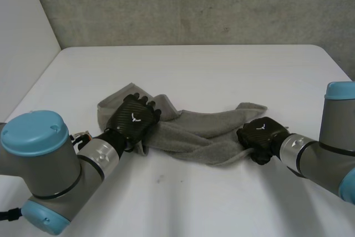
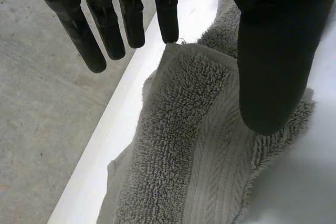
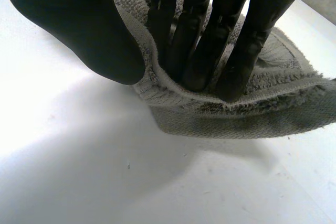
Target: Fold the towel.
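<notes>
There is one towel (image 1: 199, 129), two robot hands and one white counter (image 1: 194, 70). The towel is grey and fluffy, scrunched into a long bumpy strip that runs from one robot hand to the other. The left robot hand (image 1: 133, 117) is over the towel's left end, its fingers straight and spread away from the thumb, gripping nothing. The right robot hand (image 1: 259, 136) is clamped on the right end, with fingers and thumb pinching the edge.
</notes>
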You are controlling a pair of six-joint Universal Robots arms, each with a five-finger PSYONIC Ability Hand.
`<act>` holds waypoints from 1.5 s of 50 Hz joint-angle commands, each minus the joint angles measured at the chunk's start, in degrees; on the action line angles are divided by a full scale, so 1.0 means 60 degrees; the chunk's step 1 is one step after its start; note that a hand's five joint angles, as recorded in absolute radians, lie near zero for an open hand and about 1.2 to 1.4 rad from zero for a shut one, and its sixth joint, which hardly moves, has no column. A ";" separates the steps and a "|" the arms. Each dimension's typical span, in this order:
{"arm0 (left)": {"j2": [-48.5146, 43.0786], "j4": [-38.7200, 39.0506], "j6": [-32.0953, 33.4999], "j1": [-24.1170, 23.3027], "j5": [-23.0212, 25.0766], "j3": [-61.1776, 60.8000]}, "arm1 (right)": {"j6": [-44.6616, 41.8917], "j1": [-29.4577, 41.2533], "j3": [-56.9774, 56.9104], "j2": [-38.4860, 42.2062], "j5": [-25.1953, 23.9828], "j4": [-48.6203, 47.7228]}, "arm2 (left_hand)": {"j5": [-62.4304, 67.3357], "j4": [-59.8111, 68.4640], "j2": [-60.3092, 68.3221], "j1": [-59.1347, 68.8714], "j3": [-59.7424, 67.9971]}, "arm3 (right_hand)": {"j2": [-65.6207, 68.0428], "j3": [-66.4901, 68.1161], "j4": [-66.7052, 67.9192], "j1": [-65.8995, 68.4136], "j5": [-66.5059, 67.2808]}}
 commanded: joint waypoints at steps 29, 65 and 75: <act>0.2288 -0.0384 0.1155 0.0051 -0.0941 -0.0563 | -0.0642 -0.0440 -0.0327 -0.1580 0.0161 0.0646 | 0.9545 0.9543 0.9533 0.9497 0.9533 | 0.2086 0.2020 0.1946 0.4287 0.2405; -0.0714 -0.4061 -0.0983 0.0902 -0.2391 0.7160 | -0.2580 0.0439 -0.6329 -0.0173 0.2679 0.1199 | 0.9545 0.9543 0.9533 0.9497 0.9533 | 0.2086 0.2020 0.1946 0.4287 0.2405; -0.1052 -0.2025 -0.3313 0.0945 -0.2494 1.1171 | -0.1477 0.0439 -0.5395 -0.1580 0.2813 -0.3675 | 0.9545 0.9543 0.9533 0.9497 0.9533 | 0.2086 0.2020 0.1946 0.4287 0.2405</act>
